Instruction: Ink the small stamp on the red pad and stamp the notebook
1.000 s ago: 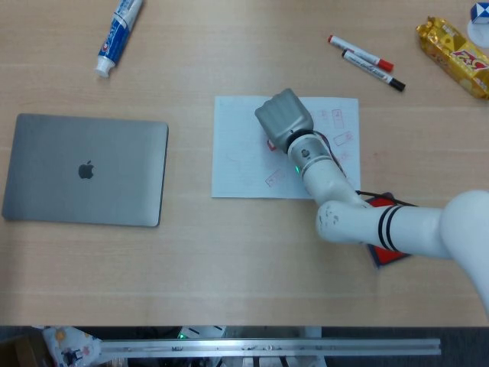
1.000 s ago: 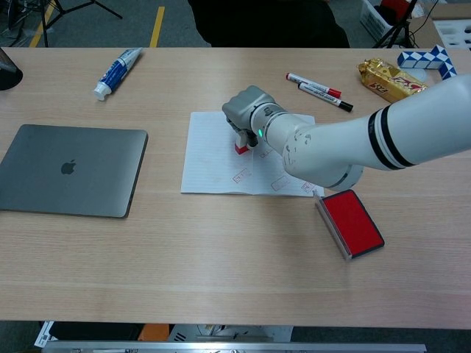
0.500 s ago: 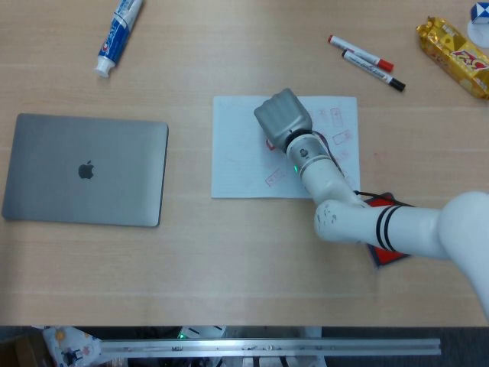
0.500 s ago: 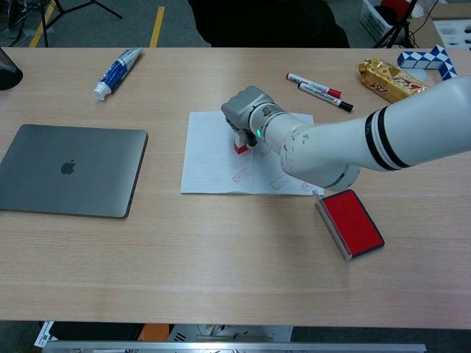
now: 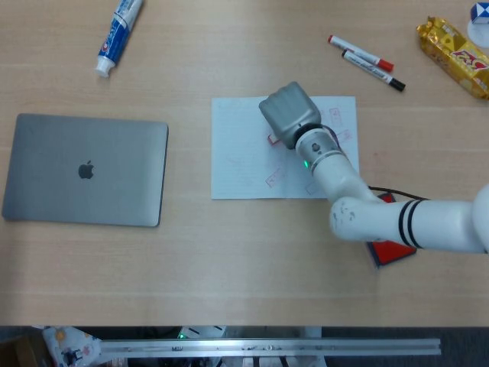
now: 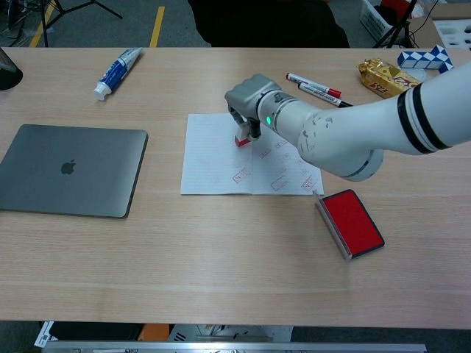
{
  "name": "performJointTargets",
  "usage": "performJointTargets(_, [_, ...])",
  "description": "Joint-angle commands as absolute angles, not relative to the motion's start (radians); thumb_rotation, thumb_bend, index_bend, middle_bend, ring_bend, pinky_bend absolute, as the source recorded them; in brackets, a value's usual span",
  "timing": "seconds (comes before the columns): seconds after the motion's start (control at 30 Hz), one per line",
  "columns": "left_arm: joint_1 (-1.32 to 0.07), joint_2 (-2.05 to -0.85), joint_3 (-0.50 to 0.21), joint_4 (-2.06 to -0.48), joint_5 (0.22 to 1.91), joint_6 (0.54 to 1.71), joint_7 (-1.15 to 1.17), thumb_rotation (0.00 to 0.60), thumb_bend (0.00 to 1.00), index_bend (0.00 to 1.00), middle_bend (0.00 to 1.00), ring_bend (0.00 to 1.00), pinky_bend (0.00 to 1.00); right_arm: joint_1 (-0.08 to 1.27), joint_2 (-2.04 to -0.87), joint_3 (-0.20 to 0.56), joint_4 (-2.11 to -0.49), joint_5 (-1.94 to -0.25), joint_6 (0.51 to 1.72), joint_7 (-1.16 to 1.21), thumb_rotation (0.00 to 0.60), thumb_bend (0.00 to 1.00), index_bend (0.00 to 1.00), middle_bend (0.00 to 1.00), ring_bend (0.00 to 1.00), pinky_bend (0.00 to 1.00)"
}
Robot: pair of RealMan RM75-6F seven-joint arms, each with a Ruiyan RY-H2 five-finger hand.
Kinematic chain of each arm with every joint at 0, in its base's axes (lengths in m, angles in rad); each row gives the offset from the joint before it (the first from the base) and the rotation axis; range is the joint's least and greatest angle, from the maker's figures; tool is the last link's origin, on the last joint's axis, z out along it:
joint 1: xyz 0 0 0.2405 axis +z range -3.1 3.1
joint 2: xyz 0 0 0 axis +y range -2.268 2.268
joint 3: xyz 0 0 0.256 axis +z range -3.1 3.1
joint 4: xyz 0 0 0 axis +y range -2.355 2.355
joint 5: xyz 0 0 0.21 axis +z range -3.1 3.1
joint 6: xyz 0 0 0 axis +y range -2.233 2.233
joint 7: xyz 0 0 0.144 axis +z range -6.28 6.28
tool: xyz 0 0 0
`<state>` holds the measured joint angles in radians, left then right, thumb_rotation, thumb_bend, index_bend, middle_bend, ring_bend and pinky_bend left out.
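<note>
My right hand (image 5: 289, 113) (image 6: 250, 99) hovers over the upper middle of the white notebook page (image 5: 241, 157) (image 6: 213, 158) and grips the small red stamp (image 6: 241, 140), whose red base (image 5: 272, 138) peeks out under the fingers. The stamp sits just above the paper. Several faint red stamp marks (image 5: 274, 179) (image 6: 240, 176) dot the page. The open red ink pad (image 6: 355, 222) lies to the right of the notebook; in the head view my forearm covers most of the ink pad (image 5: 393, 251). My left hand shows in neither view.
A closed grey laptop (image 5: 85, 170) (image 6: 70, 169) lies at the left. A toothpaste tube (image 5: 118, 34) (image 6: 118, 70) lies at the back left. Two markers (image 5: 367, 63) (image 6: 319, 87) and a yellow snack packet (image 5: 452, 46) (image 6: 388, 79) lie at the back right.
My right hand has lifted with the stamp and shifted slightly right and back over the page; the forearm swung right with it.
</note>
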<state>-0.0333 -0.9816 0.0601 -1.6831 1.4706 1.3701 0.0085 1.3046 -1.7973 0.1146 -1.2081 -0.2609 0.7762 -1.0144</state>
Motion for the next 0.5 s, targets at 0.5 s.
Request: performJointTargets(0.5, [-0.046, -0.983, 0.067, -1.7, 1.494, 1.357, 0.014, 0.6, 0.24, 0.06, 0.04, 0.25, 0.23, 1.141, -1.357, -0.017, -1.672, -0.415, 0.822, -0.836, 0.6, 0.62, 0.9, 0.7, 0.53, 0.47])
